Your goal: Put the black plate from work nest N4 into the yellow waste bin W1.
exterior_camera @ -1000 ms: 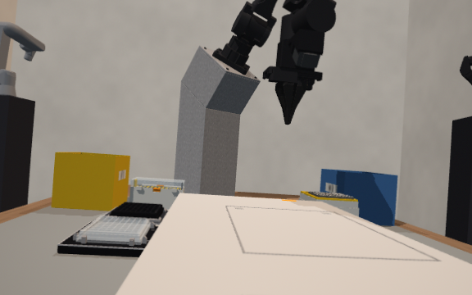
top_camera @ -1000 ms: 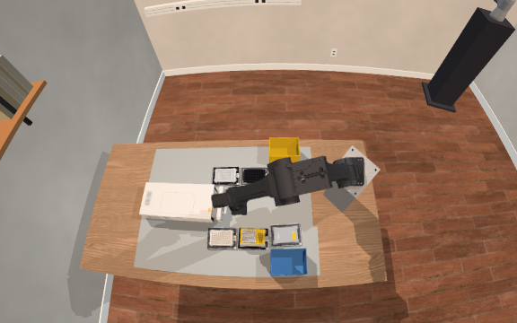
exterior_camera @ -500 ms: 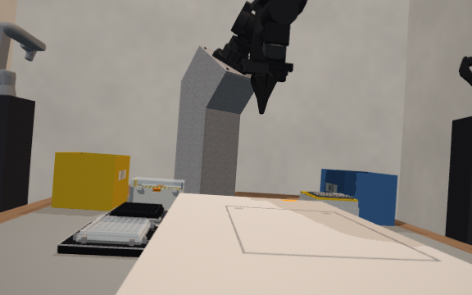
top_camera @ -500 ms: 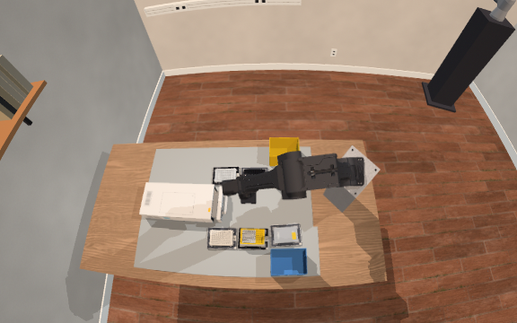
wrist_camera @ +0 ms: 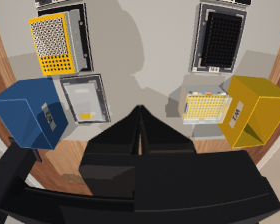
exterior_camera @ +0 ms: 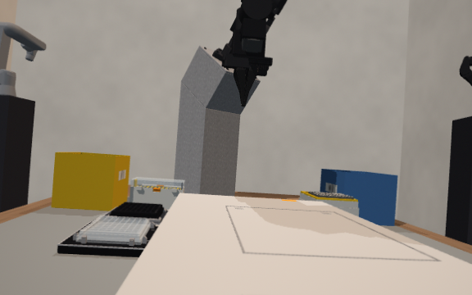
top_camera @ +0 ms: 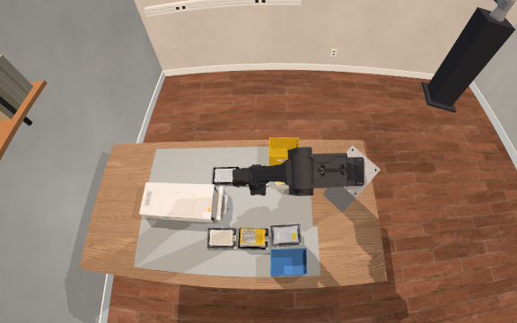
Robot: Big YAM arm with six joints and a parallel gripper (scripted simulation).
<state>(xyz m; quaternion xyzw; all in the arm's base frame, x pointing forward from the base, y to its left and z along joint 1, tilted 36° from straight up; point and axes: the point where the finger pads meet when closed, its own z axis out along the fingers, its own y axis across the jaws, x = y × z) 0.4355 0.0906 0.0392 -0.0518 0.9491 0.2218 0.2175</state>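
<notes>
The black plate sits flat in its dark-framed nest; the arm hides it in the top view. The yellow bin W1 stands upright at the back edge of the bench. My gripper is shut with nothing between its fingertips. It points down and hangs high above the bench. In the wrist view its tips lie left of the black plate and W1.
A clear-lidded box with a yellow grid stands right beside W1. A clear plate sits past the black one. A large white machine stands toward the bench's far end, opposite my base. The blue bin and three nests are opposite.
</notes>
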